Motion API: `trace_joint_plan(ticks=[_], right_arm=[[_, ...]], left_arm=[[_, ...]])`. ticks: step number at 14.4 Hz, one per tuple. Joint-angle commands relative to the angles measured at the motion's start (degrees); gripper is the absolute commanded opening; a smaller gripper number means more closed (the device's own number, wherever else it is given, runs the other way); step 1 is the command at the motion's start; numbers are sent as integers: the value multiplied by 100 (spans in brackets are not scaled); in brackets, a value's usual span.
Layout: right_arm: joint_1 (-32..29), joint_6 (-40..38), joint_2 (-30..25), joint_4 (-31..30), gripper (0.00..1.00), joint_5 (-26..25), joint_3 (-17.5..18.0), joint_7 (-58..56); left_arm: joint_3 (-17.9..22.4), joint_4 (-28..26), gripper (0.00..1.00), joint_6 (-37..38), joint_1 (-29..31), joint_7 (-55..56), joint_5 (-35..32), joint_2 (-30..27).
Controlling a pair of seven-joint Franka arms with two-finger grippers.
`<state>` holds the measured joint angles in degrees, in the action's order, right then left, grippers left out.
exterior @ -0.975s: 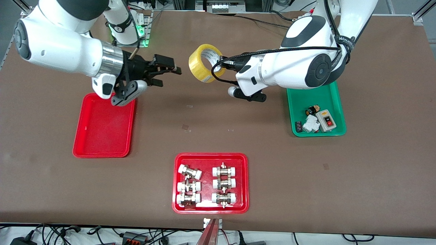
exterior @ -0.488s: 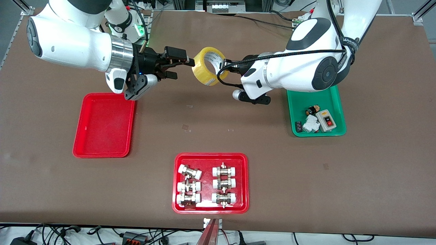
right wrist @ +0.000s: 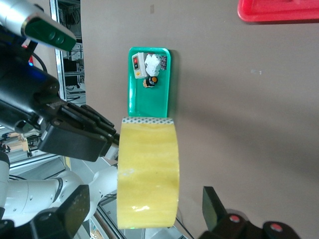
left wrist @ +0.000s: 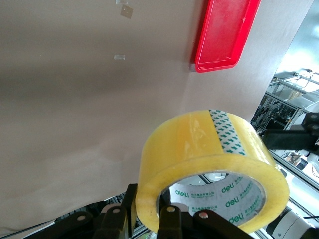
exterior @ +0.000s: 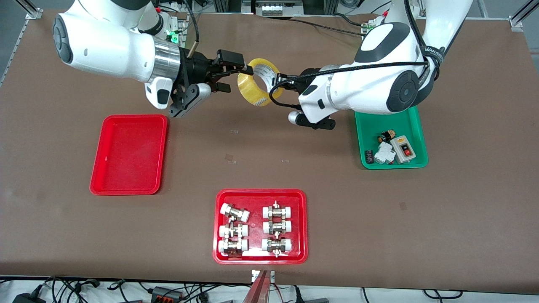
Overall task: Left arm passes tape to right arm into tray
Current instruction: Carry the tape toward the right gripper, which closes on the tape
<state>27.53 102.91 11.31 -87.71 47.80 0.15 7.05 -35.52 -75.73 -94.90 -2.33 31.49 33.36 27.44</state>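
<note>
Right tool (exterior: 230, 75) now at tape (exterior: 257, 82), fingers spread around rim, not clamped; left tool (exterior: 281, 83) holds tape. Handover imminent; tray (exterior: 128, 155) below waits.

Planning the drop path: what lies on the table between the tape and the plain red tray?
Bare brown table between the tape and the tray; front view shows it.

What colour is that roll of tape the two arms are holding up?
Translucent yellow tape with a white core printed in green; the left wrist view shows it best.
</note>
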Motion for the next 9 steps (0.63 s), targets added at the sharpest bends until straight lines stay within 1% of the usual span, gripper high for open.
trace_joint_plan(ticks=[1,3,9], right_arm=[[174,72,3,25,100,37,-59,103],[174,72,91,25,100,28,-59,103],[165,80,109,25,100,63,-59,95]], left_arm=[[-17,155,0,148,40,7,145,25],[-17,163,0,148,40,-38,145,16],[-26,155,0,156,40,-29,145,16]])
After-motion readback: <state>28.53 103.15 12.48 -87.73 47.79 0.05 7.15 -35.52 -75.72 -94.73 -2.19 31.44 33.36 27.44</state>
